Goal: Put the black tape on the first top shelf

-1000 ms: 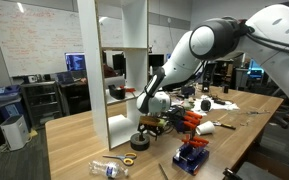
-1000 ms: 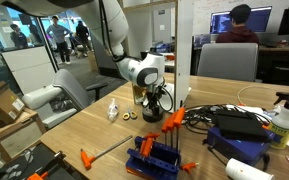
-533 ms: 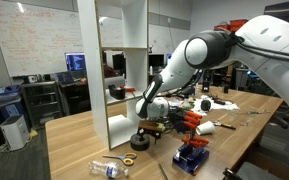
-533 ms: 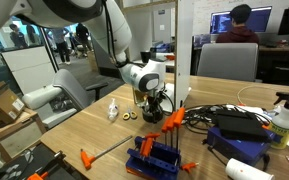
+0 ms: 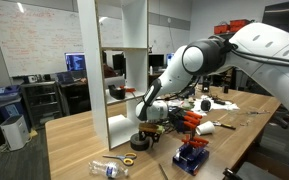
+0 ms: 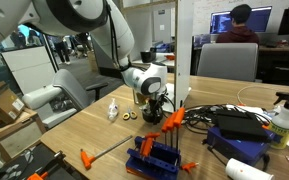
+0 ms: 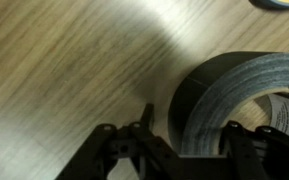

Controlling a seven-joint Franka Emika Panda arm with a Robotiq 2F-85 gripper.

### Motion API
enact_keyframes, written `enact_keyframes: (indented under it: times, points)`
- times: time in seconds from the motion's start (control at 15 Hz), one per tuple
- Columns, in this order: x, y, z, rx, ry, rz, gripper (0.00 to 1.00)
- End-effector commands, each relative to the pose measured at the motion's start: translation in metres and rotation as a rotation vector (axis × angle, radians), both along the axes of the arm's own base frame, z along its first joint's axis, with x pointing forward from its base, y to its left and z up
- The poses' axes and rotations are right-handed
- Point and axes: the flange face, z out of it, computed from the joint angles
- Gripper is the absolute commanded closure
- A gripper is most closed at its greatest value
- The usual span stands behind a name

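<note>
The black tape [image 7: 239,95] lies flat on the wooden table in front of the white shelving unit, seen in both exterior views [image 5: 140,140] [image 6: 155,117]. My gripper [image 7: 189,125] points down over it, low at the table [image 5: 144,128]. One finger stands outside the roll's wall and the other inside its hole. A narrow gap shows between the outer finger [image 7: 145,122] and the wall, so the jaws read as open around it. The first top shelf [image 5: 124,49] is the upper white board, well above the gripper and bare.
A pair of scissors [image 5: 127,159] and a clear plastic bottle [image 5: 109,168] lie near the table's front. Orange hex-key handles [image 5: 184,120] and a blue tool rack [image 5: 191,155] sit beside the gripper. The shelf unit's white side panel [image 5: 88,75] stands close behind.
The arm has sunk slightly over the roll and the jaws have narrowed around its wall. The tape has not moved.
</note>
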Motion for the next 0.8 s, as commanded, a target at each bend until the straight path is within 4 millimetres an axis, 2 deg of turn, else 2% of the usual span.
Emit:
enact_keyframes:
  times: [0.0, 0.13, 0.2, 0.4, 0.73]
  points:
    - [0.012, 0.000, 0.008, 0.001, -0.017, 0.010, 0.79]
    - [0.011, -0.002, 0.021, -0.001, -0.015, 0.012, 0.90]
    - [0.010, -0.002, 0.028, -0.004, -0.021, 0.011, 0.86]
    - [0.007, -0.004, 0.042, -0.013, -0.025, 0.009, 0.86]
    - [-0.017, -0.006, 0.089, -0.038, -0.002, 0.025, 0.87]
